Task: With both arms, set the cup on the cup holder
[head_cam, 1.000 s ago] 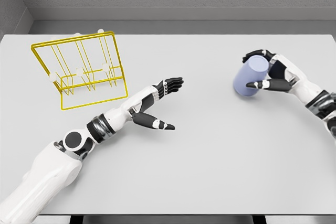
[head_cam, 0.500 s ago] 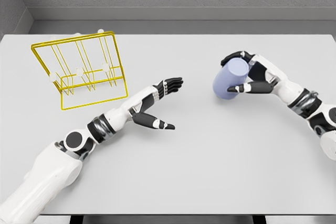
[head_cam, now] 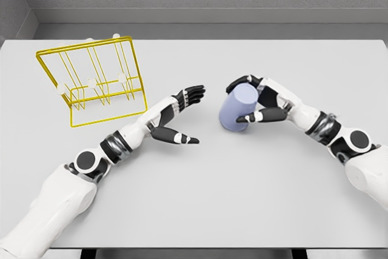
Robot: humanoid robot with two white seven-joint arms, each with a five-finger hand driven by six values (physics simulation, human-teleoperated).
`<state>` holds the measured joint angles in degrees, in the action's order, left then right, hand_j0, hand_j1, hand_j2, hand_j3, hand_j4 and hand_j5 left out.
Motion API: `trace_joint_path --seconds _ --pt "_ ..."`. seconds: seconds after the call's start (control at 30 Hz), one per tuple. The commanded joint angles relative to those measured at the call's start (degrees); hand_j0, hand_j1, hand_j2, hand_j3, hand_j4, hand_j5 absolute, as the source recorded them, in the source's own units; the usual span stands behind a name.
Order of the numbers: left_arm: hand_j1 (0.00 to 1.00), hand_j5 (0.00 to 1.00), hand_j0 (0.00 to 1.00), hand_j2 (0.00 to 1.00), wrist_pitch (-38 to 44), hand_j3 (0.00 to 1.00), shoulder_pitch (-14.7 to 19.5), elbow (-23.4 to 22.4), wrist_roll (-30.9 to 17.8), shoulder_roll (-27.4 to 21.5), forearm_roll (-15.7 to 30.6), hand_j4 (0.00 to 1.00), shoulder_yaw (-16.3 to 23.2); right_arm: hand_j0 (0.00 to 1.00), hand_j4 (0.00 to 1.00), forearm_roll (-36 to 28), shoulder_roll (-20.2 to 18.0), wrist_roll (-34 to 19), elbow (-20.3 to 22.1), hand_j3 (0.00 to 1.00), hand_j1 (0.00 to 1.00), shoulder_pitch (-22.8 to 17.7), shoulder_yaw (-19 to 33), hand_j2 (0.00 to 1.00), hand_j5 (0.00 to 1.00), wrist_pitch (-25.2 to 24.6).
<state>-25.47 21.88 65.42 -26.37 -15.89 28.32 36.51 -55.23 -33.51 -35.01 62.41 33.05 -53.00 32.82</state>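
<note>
The right hand (head_cam: 254,98) is wrapped round the cup (head_cam: 237,108) — thumb across its near side, dark fingers (head_cam: 237,82) curled over the far top edge. The cup is pale lavender and plain, tilted so its top leans away to the right, its lower end close to the table (head_cam: 242,198) near the middle. Whether it touches the surface or is just clear of it cannot be told. No writing or label shows on it.

Just to the left of the cup, the left hand (head_cam: 176,119) holds nothing: fingers stretched out and slightly fanned toward the cup, thumb pointing off below them, palm facing right. A bare strip of table lies between the two hands.

Well apart at the far left of the table stands the cup holder (head_cam: 94,83) — a yellow wire rack with a leaning frame, upright rods tipped with small white knobs, and a rectangular base. Nothing hangs on it. The left forearm crosses the table in front of its right corner without touching it.
</note>
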Motion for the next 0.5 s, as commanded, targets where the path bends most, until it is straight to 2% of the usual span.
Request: trace_joint_path --seconds 0.0,0.13,0.47 --pt "1.00 1.00 1.00 1.00 -0.2 1.00 0.1 -2.6 0.0 1.3 0.0 1.00 -0.9 0.59 0.59 -0.4 0.6 0.0 0.0 0.59 0.59 0.0 -0.6 0.59 0.59 0.0" --pt "1.00 1.00 1.00 1.00 -0.3 1.00 0.1 -3.9 0.1 1.8 -0.4 1.00 -0.9 0.60 0.60 -0.4 0.9 0.0 -0.1 0.60 0.60 -0.1 -1.4 0.60 0.60 -0.1" --pt "1.00 1.00 1.00 1.00 -0.3 1.00 0.2 -2.8 -0.3 1.9 -0.6 1.00 -0.7 0.60 0.60 1.6 2.6 0.0 -0.5 0.60 0.60 0.0 -2.4 0.60 0.60 -0.7"
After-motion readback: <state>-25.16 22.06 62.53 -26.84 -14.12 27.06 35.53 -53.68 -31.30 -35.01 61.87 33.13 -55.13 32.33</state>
